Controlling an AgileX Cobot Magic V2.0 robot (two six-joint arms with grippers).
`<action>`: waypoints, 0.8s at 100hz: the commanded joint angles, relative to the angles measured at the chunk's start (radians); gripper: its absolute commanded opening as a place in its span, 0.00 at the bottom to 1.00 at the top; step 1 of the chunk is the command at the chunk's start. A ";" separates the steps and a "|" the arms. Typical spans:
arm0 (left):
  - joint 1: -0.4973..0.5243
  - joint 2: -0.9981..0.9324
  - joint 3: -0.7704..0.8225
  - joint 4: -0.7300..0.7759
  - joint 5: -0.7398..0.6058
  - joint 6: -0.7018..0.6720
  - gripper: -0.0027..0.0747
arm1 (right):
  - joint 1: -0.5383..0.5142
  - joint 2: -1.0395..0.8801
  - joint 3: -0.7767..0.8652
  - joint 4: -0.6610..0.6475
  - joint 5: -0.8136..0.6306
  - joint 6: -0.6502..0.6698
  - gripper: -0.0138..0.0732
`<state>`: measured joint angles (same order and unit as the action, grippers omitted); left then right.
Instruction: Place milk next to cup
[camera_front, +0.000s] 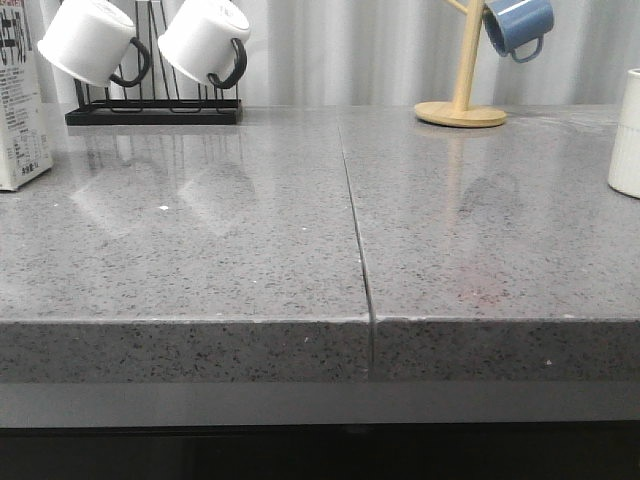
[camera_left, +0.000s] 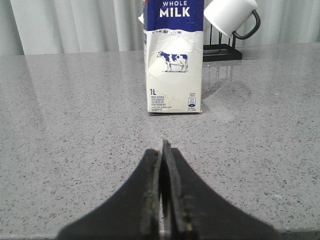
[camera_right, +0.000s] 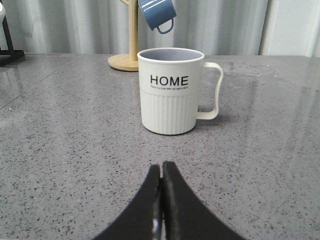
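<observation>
We find the milk (camera_left: 173, 57) standing upright on the grey countertop (camera_front: 300, 260) ahead of the left gripper (camera_left: 163, 200), whose fingers are pressed together, empty, while the cup (camera_right: 171, 91) stands likewise ahead of the closed, empty right gripper (camera_right: 161, 205).

My front view cuts the milk (camera_front: 20, 100) at its left edge and the cup (camera_front: 627, 135) at its right, showing slivers only. From my left wrist, the carton's top runs out of frame, and its fine print is too small to read.
</observation>
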<state>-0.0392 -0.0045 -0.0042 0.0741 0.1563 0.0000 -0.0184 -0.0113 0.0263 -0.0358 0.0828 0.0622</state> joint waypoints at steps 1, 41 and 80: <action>0.003 -0.029 0.045 -0.003 -0.074 0.000 0.01 | 0.002 -0.017 -0.008 -0.001 -0.073 -0.005 0.08; 0.003 -0.029 0.045 -0.003 -0.074 0.000 0.01 | 0.002 -0.017 -0.012 -0.002 -0.073 -0.005 0.08; 0.003 -0.029 0.045 -0.003 -0.074 0.000 0.01 | 0.002 -0.017 -0.188 -0.002 0.143 -0.005 0.08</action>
<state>-0.0392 -0.0045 -0.0042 0.0741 0.1563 0.0000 -0.0184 -0.0113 -0.0912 -0.0358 0.2179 0.0628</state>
